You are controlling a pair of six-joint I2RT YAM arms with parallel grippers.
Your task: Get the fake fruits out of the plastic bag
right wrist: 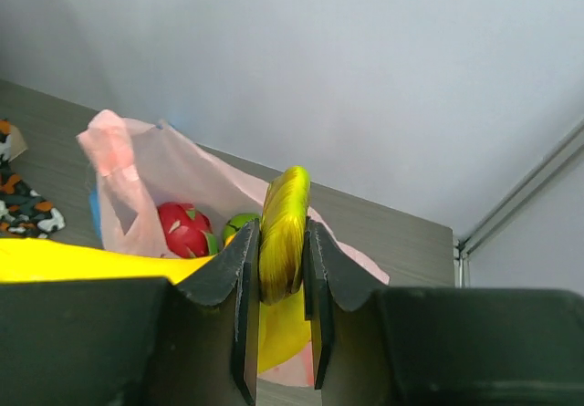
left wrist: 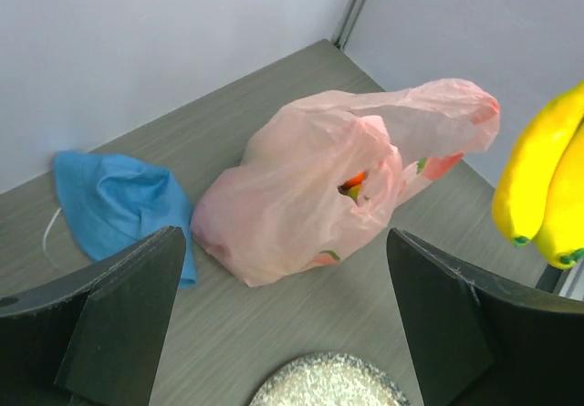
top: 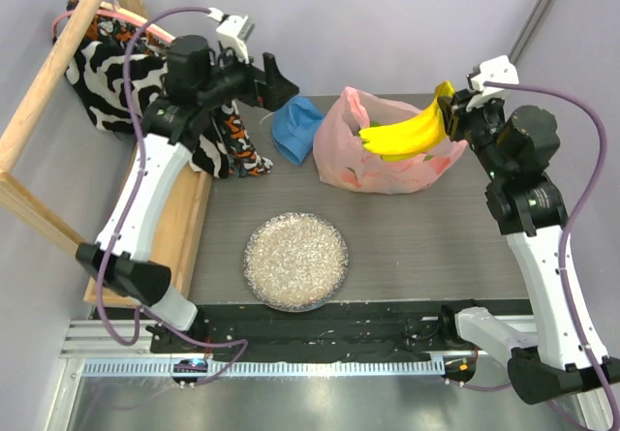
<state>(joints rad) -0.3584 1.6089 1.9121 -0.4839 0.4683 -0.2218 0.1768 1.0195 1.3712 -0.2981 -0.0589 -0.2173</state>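
Overhead, the right claw [top: 450, 111] grips the banana bunch [top: 405, 136] above the pink bag [top: 383, 174]; lift it clear before swinging aside. Left wrist: the left claw [left wrist: 283, 242] gapes wide and empty, with the pink bag ahead. Right wrist: jaws pinch the banana bunch; a dragon fruit [right wrist: 185, 228] sits below, inside the pink bag.

I see pale, evenly lit walls [top: 387, 24] behind a grey wood-grain counter [top: 417, 247], a wooden frame [top: 44, 82] along its left side, and a metal post [top: 536, 15] at the far right.
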